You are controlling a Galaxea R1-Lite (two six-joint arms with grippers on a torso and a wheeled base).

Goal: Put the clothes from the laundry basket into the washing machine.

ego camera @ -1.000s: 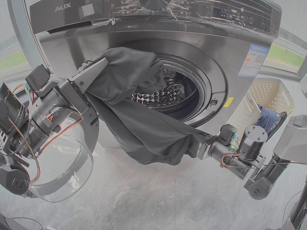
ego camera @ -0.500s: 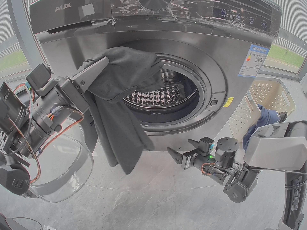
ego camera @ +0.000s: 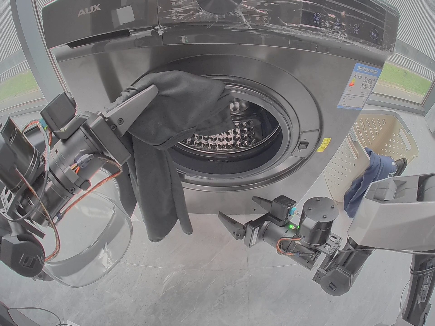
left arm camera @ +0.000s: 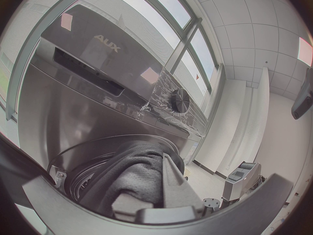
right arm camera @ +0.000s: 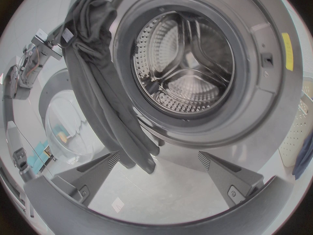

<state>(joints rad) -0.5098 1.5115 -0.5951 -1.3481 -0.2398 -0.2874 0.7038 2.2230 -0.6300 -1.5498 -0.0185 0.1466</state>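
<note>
A dark grey garment [ego camera: 174, 109] hangs from my left gripper [ego camera: 142, 98], which is shut on its top just left of the washing machine's drum opening [ego camera: 235, 136]. The cloth drapes over the opening's left rim, and its tail drops toward the floor. In the left wrist view the garment [left arm camera: 137, 177] bunches between the fingers [left arm camera: 176, 186]. My right gripper [ego camera: 243, 213] is open and holds nothing, low in front of the machine below the opening. In the right wrist view its fingers [right arm camera: 111, 160] spread below the drum [right arm camera: 182, 69], with the garment [right arm camera: 94, 66] beside it.
The machine's round glass door [ego camera: 90, 245] stands swung open at the left, behind my left arm. A cream laundry basket [ego camera: 385, 134] leans by the machine's right side with a blue garment [ego camera: 369, 177] hanging over its rim. Grey tiled floor lies in front.
My right gripper let go of the garment's lower end, opened and drew back down and left. The freed cloth swung left and now hangs straight from my left gripper.
</note>
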